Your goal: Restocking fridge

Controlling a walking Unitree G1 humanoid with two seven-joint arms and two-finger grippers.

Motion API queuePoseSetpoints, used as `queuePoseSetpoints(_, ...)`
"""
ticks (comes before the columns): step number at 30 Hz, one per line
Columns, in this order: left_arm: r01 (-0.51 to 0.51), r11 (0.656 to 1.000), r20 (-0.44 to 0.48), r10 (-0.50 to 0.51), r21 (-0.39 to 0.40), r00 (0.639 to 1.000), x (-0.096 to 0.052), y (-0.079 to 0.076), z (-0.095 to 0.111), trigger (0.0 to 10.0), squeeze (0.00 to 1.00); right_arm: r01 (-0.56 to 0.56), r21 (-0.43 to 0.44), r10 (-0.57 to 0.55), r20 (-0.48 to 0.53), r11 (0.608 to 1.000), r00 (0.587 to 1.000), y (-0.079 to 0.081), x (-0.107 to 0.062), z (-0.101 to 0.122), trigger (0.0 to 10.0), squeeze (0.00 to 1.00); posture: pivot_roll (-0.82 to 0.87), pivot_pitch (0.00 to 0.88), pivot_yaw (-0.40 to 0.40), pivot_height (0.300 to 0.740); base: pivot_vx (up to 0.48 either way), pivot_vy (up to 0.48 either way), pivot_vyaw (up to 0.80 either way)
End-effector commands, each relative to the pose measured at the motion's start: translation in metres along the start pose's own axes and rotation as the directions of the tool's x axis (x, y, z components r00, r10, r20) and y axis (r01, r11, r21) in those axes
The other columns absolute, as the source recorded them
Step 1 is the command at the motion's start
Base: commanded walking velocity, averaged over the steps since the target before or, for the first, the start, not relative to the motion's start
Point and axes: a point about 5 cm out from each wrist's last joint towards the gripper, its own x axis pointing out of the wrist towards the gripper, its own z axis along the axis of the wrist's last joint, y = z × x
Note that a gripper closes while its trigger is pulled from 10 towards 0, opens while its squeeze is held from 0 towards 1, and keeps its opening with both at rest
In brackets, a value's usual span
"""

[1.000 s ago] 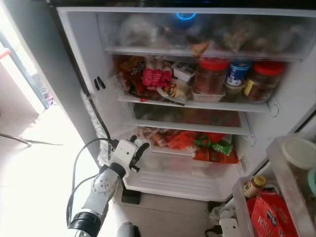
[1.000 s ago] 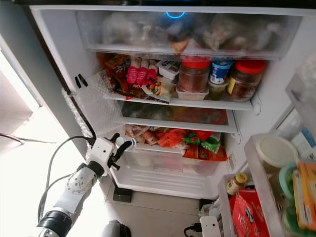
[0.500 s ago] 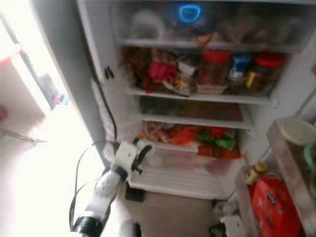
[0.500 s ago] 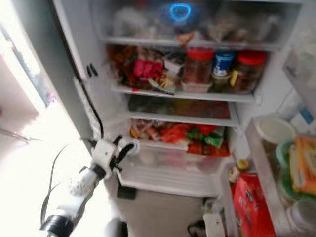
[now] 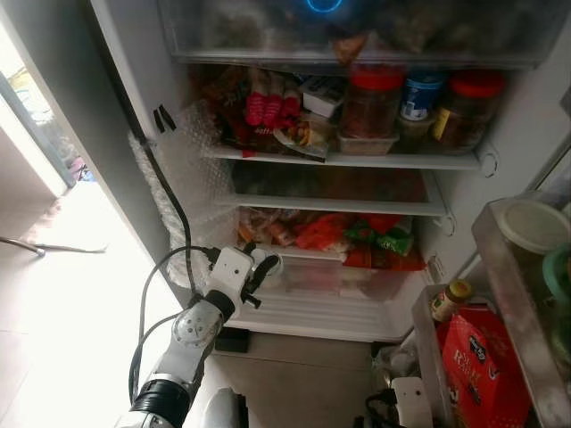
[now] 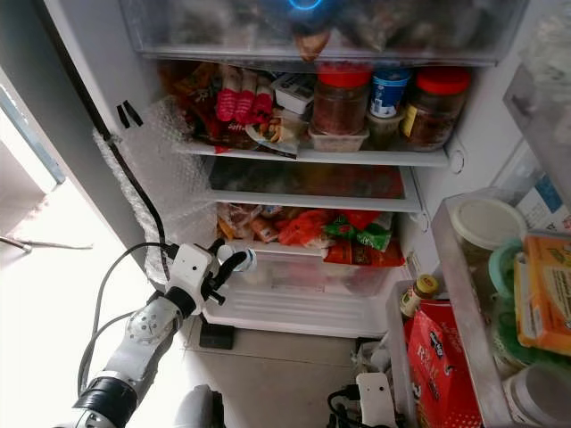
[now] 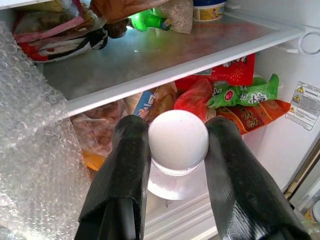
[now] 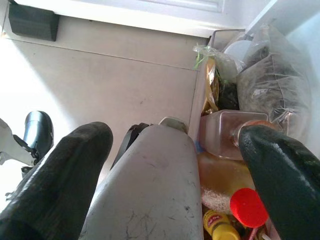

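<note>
Already at the open fridge [image 5: 178, 107], the left gripper [image 7: 177, 150] has its fingers [image 7: 125, 165] closed on a white-capped bottle [image 7: 178, 140], near the crowded lower shelf [image 5: 294, 254], not yet placed. Right gripper [image 8: 170, 165] fingers spread apart over floor.

The left arm [image 5: 183, 343] reaches up and forward from the near left, silver forearm angled toward the far right, with a black cable looping beside it. Its white wrist housing [image 6: 191, 270] tilts the left gripper [image 7: 177, 150] forward. The 2 black fingers [image 7: 125, 165] are closed on a white-capped bottle [image 7: 178, 142], one on each side of the cap. In the right wrist view, the right gripper [image 8: 170, 165] points down, its 2 fingers [image 8: 65, 165] spread wide apart.
</note>
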Motion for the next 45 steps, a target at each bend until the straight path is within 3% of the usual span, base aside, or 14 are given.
queuePoseSetpoints(1,0.007,0.999,0.031,-0.008,0.035,0.999,0.005,0.002,0.009,10.0,0.00,-0.012,0.023,0.015,-0.146,1.000,0.989,0.003,-0.009,-0.038,10.0,0.00,0.02,0.096,0.032,0.655,0.334,0.000,0.00)
queuePoseSetpoints(18,0.053,0.995,0.025,-0.056,0.081,0.998,0.006,-0.005,0.009,10.0,0.00,-0.009,0.015,0.011,-0.167,1.000,0.986,-0.003,-0.012,-0.044,10.0,0.00,0.02,0.094,0.033,0.655,0.342,0.000,0.00)
queuePoseSetpoints(24,0.098,0.984,0.024,-0.103,0.146,0.994,0.006,-0.009,0.010,10.0,0.00,-0.011,0.014,0.013,-0.182,1.000,0.983,-0.002,-0.013,-0.049,10.0,0.00,0.02,0.096,0.033,0.655,0.349,0.000,0.00)
queuePoseSetpoints(31,0.086,0.980,0.023,-0.092,0.178,0.995,0.006,-0.006,0.011,10.0,0.00,0.006,0.020,-0.002,-0.186,1.000,0.983,-0.004,-0.014,-0.051,10.0,0.00,0.02,0.099,0.028,0.655,0.345,0.000,0.00)
queuePoseSetpoints(33,0.107,0.955,0.005,-0.113,0.275,0.994,0.007,-0.004,0.010,10.0,0.00,0.020,0.034,-0.014,-0.186,0.999,0.982,-0.005,-0.014,-0.051,10.0,0.00,0.02,0.099,0.026,0.655,0.322,0.000,0.00)
queuePoseSetpoints(35,0.184,0.868,-0.030,-0.192,0.461,0.981,0.006,-0.005,0.010,10.0,0.00,0.021,0.027,-0.016,-0.186,0.999,0.982,-0.004,-0.014,-0.049,10.0,0.00,0.02,0.100,0.026,0.655,0.135,0.000,0.00)
queuePoseSetpoints(37,0.183,0.862,-0.028,-0.193,0.474,0.981,0.006,-0.003,0.010,10.0,0.00,0.020,0.028,-0.015,-0.184,0.999,0.983,-0.003,-0.013,-0.048,10.0,0.00,0.02,0.100,0.026,0.655,0.000,0.000,0.00)
queuePoseSetpoints(39,0.211,0.798,-0.064,-0.212,0.564,0.975,0.007,0.003,0.011,10.0,0.00,0.018,0.031,-0.013,-0.177,0.999,0.984,-0.002,-0.012,-0.046,10.0,0.00,0.01,0.098,0.028,0.655,0.000,0.000,0.00)
queuePoseSetpoints(41,0.215,0.790,-0.070,-0.214,0.575,0.974,0.007,0.005,0.010,10.0,0.00,0.018,0.031,-0.012,-0.175,0.999,0.984,-0.001,-0.012,-0.045,10.0,0.00,0.01,0.098,0.028,0.655,0.000,0.000,0.00)
queuePoseSetpoints(44,0.238,0.742,-0.122,-0.208,0.627,0.970,0.007,0.013,0.007,10.0,0.00,0.014,0.031,-0.008,-0.170,0.999,0.985,0.000,-0.011,-0.044,10.0,0.00,0.01,0.096,0.028,0.655,0.000,0.000,0.00)
queuePoseSetpoints(45,0.272,0.692,-0.169,-0.215,0.669,0.962,0.004,0.016,0.000,10.0,0.00,0.010,0.027,-0.006,-0.169,1.000,0.986,0.001,-0.011,-0.043,10.0,0.00,0.01,0.095,0.027,0.655,0.000,0.000,0.00)
